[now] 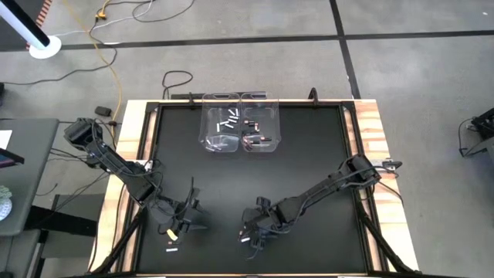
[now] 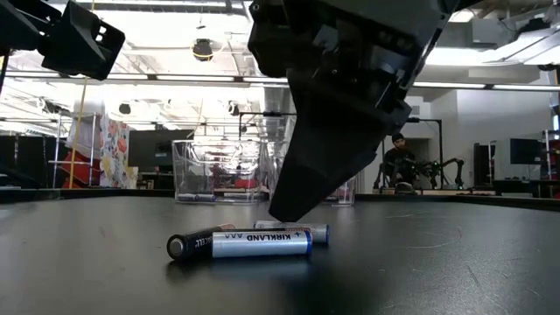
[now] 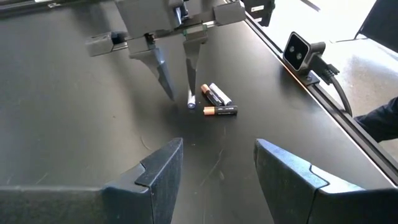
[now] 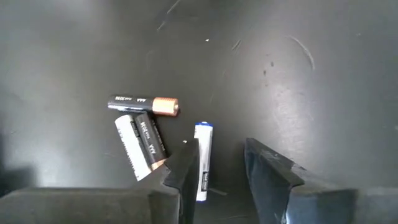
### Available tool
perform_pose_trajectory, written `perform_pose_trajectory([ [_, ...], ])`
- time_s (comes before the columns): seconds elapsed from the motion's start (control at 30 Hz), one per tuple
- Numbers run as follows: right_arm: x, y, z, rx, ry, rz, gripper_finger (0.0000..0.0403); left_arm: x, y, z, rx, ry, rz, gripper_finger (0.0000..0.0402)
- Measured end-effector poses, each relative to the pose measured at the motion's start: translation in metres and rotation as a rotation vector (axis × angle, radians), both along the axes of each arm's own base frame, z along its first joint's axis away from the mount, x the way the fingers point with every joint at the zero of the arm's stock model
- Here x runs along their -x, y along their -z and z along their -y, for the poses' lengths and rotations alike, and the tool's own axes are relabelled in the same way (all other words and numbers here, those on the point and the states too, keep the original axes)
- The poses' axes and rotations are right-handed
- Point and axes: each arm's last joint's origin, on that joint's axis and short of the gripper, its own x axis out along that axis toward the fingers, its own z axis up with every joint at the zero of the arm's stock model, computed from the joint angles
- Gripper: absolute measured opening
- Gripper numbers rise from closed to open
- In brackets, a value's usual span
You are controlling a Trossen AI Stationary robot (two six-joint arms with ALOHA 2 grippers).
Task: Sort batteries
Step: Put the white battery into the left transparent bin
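Right wrist view shows the right gripper [image 4: 221, 165] with parted fingers straddling a slim white-and-blue cylindrical battery [image 4: 203, 158] at six o'clock on the black table [image 1: 309, 147], likely needing closure next.

The table top [image 4: 298, 74] is matt black, finely scratched, edged in pale wood. The batteries [image 4: 149, 134] have glossy printed wrappers, one with a coppery metal end; the bins [image 1: 238, 123] are clear plastic.

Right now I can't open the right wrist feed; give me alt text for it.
The right gripper is open, its fingers straddling a blue-and-white battery lying on the black table. Beside it lie three more: a copper-tipped black battery, another black one and a white one, the last two touching.
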Motion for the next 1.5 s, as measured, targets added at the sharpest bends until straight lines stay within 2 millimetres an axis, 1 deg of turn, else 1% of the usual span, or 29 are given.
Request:
perform_pose_trajectory([
  [0.33,-0.004,-0.003,-0.002,-0.04,0.026,0.042,0.0141,0.0,0.0,0.0,-0.001,0.001,0.0,0.0194],
  [0.73,0.001,-0.001,-0.007,-0.027,0.005,0.021,0.0141,0.0,0.0,0.0,-0.002,0.001,0.0,0.0194],
  [0.93,0.0,0.013,-0.01,-0.018,0.001,-0.003,0.0141,0.0,0.0,0.0,-0.007,0.003,0.002,0.0194],
  [1.23,0.002,0.017,-0.008,-0.009,0.035,-0.04,0.014,0.0,0.0,0.0,-0.007,0.002,0.001,0.0194],
  [1.3,0.001,0.017,-0.006,-0.009,0.039,-0.042,0.0134,0.0,0.0,0.0,-0.007,0.003,0.002,0.0194],
  [1.37,0.002,0.017,-0.006,-0.007,0.04,-0.045,0.0118,0.0,0.0,0.0,-0.007,0.002,0.001,0.0194],
  [1.5,0.001,0.017,-0.004,-0.007,0.045,-0.049,0.0065,0.0,0.0,0.0,-0.006,0.005,0.0,0.0194],
])
